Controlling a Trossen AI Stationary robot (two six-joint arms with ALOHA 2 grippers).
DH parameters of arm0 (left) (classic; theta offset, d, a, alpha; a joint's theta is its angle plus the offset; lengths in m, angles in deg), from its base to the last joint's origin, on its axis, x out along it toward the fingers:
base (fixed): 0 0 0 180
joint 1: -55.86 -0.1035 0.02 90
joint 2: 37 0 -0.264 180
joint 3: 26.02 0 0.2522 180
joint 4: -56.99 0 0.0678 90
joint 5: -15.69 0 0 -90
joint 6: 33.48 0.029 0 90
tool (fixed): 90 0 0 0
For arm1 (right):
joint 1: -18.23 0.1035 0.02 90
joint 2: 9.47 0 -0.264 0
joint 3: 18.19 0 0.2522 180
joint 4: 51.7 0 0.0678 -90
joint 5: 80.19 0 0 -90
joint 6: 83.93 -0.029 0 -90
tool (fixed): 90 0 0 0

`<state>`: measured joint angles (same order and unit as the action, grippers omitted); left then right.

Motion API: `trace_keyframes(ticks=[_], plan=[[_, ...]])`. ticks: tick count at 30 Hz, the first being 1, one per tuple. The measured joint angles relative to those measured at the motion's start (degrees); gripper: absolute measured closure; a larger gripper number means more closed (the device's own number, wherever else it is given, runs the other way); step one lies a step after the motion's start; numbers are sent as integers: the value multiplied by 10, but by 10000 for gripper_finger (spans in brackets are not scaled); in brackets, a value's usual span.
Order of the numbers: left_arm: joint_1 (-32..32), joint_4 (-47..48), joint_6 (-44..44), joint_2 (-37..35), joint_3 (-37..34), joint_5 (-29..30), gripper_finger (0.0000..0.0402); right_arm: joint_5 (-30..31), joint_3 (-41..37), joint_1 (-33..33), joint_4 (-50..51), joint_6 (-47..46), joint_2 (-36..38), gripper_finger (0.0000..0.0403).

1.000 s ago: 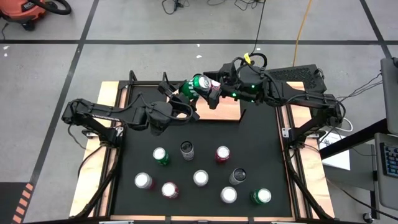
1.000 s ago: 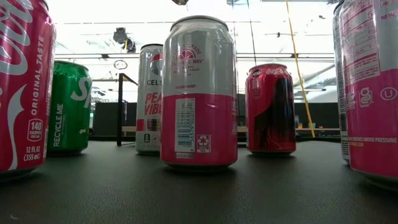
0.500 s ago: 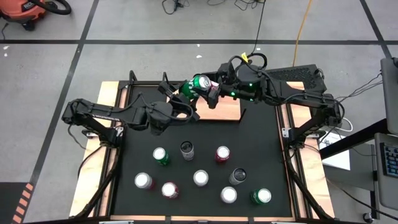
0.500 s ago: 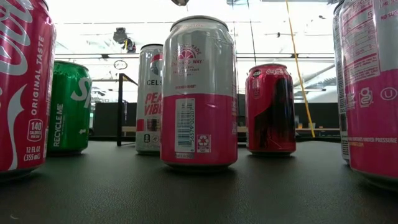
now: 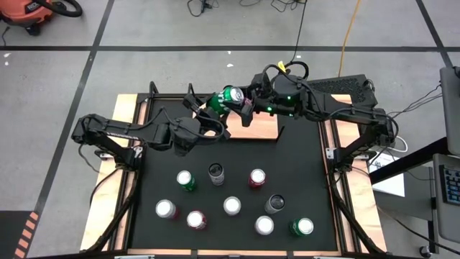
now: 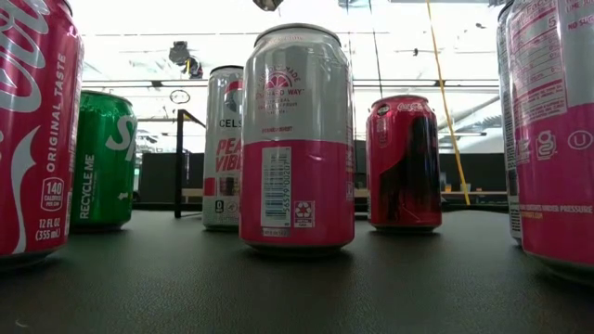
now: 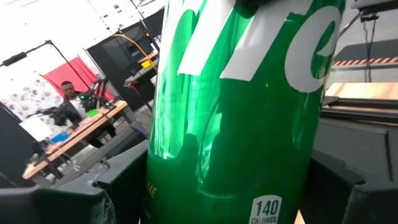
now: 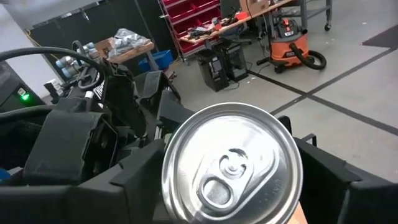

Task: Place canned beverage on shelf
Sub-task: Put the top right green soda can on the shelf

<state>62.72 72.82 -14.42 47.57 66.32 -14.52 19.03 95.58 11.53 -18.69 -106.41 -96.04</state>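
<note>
Above the far edge of a black mat (image 5: 237, 169), two dark robot arms meet over the shelf (image 5: 262, 128), a light wooden board. Between them is a green can (image 5: 228, 98), tilted on its side above the board. The left gripper (image 5: 213, 108) has its fingers on either side of the can's body, while the right gripper (image 5: 246, 102) brackets the silver top; whether the right one is actually pinching cannot be told. Nine more cans (image 5: 231, 206) stand upright on the mat's near half. Grey concrete floor (image 5: 144, 72) crossed by dark tape lines surrounds the table, an orange vacuum (image 8: 287, 34) stands by a workbench (image 8: 249, 9), and a person (image 7: 68, 93) sits at a distant table.
</note>
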Motion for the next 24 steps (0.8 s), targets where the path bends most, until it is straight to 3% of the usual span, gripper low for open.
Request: trace_keyframes(ticks=[7, 24], plan=[[-4, -4, -65, -2, 0, -97, 26, -4, 0, 0, 9, 27, 1, 140], [39, -3, -133, -85, 0, -97, 13, -17, -1, -7, 102, 109, 77, 138]])
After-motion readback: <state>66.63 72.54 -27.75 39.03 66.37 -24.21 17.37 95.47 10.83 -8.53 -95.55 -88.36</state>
